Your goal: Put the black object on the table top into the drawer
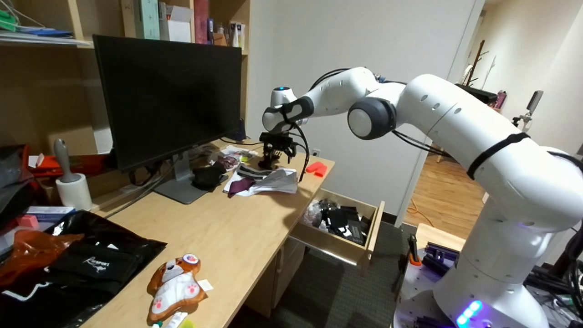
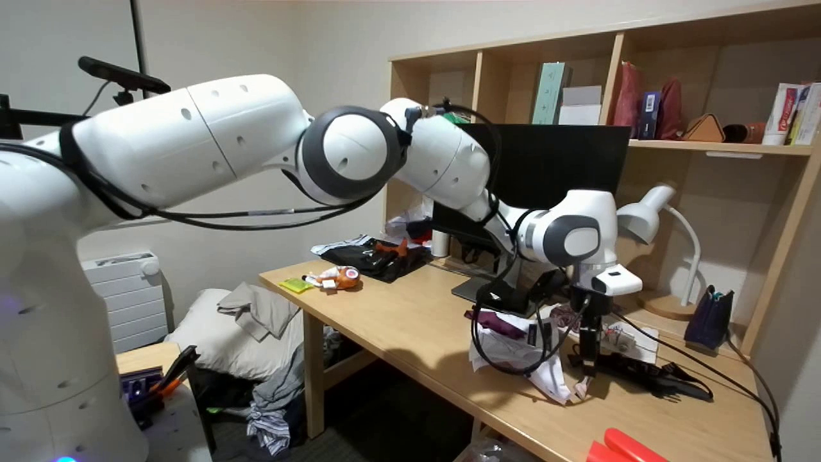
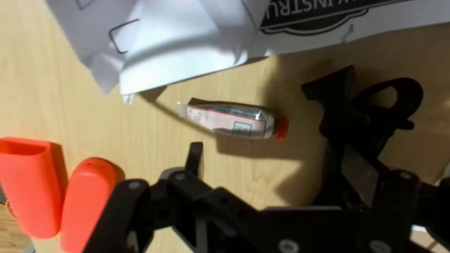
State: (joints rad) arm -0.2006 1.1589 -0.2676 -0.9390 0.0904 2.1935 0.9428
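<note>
One black two-finger gripper (image 3: 277, 161) stands above the long light-wood table top (image 1: 196, 228), jaws spread. Two small black objects lie there, task identity undetermined: one looped strap-like object (image 3: 346, 119), one end indistinct against the gripper; one crumpled lump (image 1: 207, 176) by the flat grey monitor foot (image 1: 182, 193). One open, box-shaped light-wood drawer (image 1: 328, 241) holds dark, hard-to-distinguish contents (image 1: 344, 221)

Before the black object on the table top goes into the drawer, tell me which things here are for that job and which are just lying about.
For the job:
black object, probably the strappy one near the end effector
table top
open drawer

Just lying or standing about:
stuffed toy
red-capped tube
two red pieces
monitor
</note>
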